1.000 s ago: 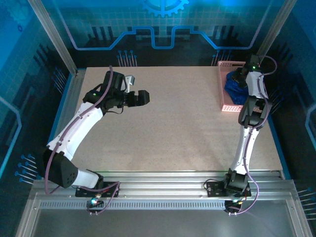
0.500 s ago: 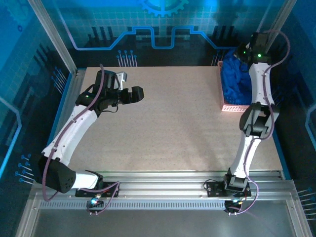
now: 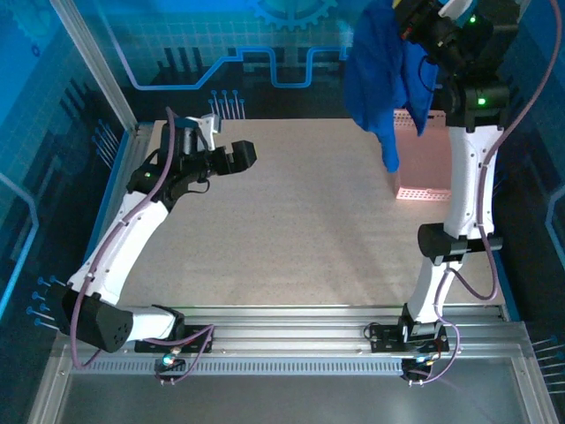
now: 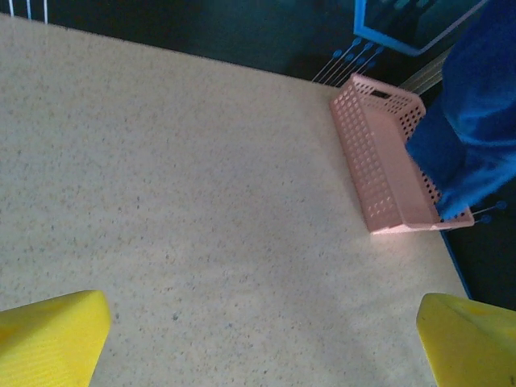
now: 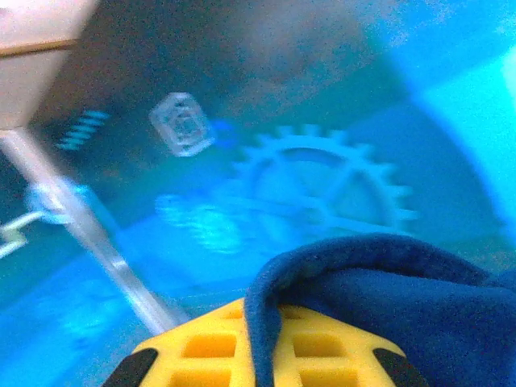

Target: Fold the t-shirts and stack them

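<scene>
Royal-blue t-shirt (image 3: 375, 71); pink lattice basket (image 4: 375, 161); beige table (image 3: 300, 230) w/ dark specks; cyan gear-print backdrop (image 5: 330, 185).

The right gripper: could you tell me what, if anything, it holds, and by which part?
The right gripper is shut on a blue t-shirt, pinching a fold from which the rest hangs; which part is unclear.

a pink plastic lattice basket (image 3: 422, 192) stands upright with a handle slot in its far end wall. beneath the basket lies a speckled beige table (image 3: 300, 230), which spreads out to the basket's left and toward its near side. behind the basket rises a blue backdrop with circuit lines (image 3: 265, 69), and a gear graphic (image 3: 296, 11) sits up and left of the basket. a slanted metal post (image 3: 97, 66) stands far left of it, and a slotted metal rail (image 3: 291, 331) runs well nearer than the basket.
</scene>
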{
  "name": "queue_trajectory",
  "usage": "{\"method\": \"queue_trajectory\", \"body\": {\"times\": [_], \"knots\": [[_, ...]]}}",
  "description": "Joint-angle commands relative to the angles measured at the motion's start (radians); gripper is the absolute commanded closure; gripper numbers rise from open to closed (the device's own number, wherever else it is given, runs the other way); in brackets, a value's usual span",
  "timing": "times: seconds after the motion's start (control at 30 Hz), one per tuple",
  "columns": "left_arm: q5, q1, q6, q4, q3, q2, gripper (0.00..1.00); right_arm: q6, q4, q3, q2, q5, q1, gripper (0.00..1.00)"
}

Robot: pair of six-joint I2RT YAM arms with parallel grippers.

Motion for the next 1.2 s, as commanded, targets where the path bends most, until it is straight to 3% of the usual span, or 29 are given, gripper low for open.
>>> {"method": "queue_trajectory", "body": {"times": [0.0,0.17,0.33,0.43,0.53,0.63,0.73,0.83,0.9,1.0,1.17], "knots": [[0.003,0.031,-0.024,0.02,0.072,-0.064,0.01,0.157,0.033,0.025,0.023,-0.056,0.074,1.0],[-0.026,0.116,-0.011,-0.059,0.146,-0.138,0.01,0.281,0.026,0.007,0.043,-0.015,0.262,1.0],[-0.093,0.152,0.07,-0.156,0.171,-0.223,0.01,0.21,-0.204,-0.072,0.044,0.122,0.372,1.0],[-0.075,0.152,0.078,-0.205,0.154,-0.242,0.01,0.206,-0.292,-0.249,0.002,0.19,0.367,1.0],[-0.004,0.141,0.032,-0.187,0.073,-0.259,0.01,0.229,-0.218,-0.569,-0.093,0.219,0.348,0.99],[-0.021,0.037,-0.003,-0.12,-0.073,-0.284,0.01,0.232,-0.111,-0.873,-0.156,0.246,0.318,0.97],[-0.075,-0.118,-0.022,-0.108,-0.178,-0.259,0.01,0.245,-0.058,-1.063,-0.153,0.229,0.258,0.95],[-0.06,-0.209,-0.105,-0.073,-0.289,-0.219,0.01,0.237,0.035,-1.183,-0.13,0.185,0.205,0.9],[-0.063,-0.264,-0.14,-0.049,-0.344,-0.199,0.01,0.205,0.059,-1.203,-0.111,0.175,0.18,0.83],[-0.054,-0.342,-0.172,-0.027,-0.403,-0.16,0.01,0.142,0.047,-1.166,-0.059,0.095,0.147,0.42],[-0.037,-0.395,-0.24,-0.04,-0.48,-0.086,0.05,-0.002,-0.091,-1.138,-0.099,0.068,0.13,0.27]]}}
